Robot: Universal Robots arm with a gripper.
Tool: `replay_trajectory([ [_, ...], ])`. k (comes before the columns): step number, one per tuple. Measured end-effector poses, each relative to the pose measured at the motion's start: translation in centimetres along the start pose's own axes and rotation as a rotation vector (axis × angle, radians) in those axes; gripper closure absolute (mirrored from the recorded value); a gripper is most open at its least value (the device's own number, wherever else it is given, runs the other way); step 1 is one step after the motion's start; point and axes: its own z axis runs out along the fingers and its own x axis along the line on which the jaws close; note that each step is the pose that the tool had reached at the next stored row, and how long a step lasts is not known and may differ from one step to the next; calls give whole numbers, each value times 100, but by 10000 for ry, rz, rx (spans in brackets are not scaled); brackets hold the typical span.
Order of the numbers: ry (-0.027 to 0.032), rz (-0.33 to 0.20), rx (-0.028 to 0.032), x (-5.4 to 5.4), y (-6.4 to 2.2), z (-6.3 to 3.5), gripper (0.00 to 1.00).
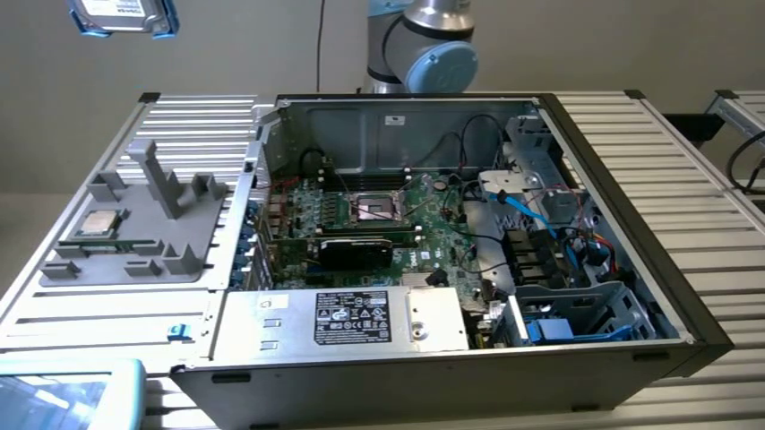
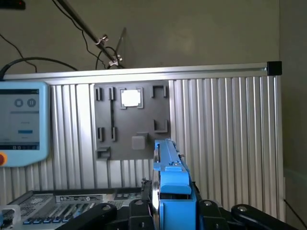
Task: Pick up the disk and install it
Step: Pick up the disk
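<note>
Above the ribbed alu table (image 1: 669,152), hand (image 2: 172,209) pinches the disk (image 2: 171,179): silver w/ blue bracket. Beige wall behind.

The disk (image 2: 171,184) is framed bright blue, the parts tray (image 2: 132,122) plain grey, the table (image 2: 225,134) ribbed silver.

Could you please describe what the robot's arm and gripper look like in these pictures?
The arm is a silver-grey metal tube with rounded joints, one of them closed by a light blue cap. The gripper is matte black, built of rounded, bar-shaped links joined at round pivots.
</note>
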Motion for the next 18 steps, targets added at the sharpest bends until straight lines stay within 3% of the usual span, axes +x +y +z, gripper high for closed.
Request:
replay_trajectory([
  [5,1,0,-2,-5,-148,-71,63],
  [18,-8,0,-2,90,-526,-122,63],
])
